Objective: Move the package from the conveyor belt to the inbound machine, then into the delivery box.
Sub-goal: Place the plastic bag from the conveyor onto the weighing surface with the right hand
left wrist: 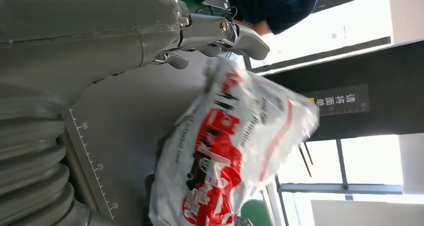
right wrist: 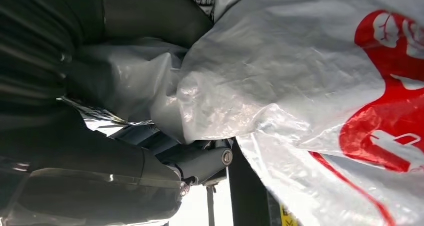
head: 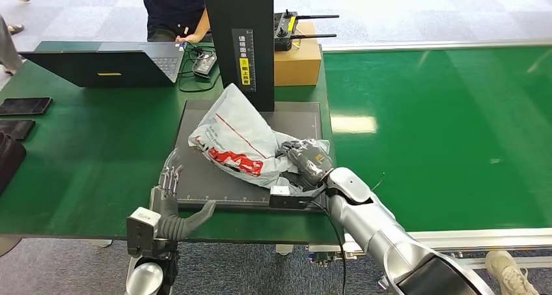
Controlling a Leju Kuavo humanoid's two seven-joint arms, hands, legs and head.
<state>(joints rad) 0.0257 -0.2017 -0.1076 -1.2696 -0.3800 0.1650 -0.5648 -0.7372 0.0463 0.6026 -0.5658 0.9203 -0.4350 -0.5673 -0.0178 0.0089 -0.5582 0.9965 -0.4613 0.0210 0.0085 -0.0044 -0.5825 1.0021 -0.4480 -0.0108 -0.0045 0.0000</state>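
Crinkled glossy plastic package (head: 244, 145) bunches under the right hand (head: 311, 161) fingers (right wrist: 200, 163); matt grey scanner plate (head: 208, 184) lies beneath it

right hand (head: 308, 161) fingers on top of package (head: 241, 142)

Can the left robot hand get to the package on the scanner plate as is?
Probably yes. The left robot hand sits open at the near-left edge of the grey plate, with bare plate between it and the package. The right robot hand is already at the package's right side.
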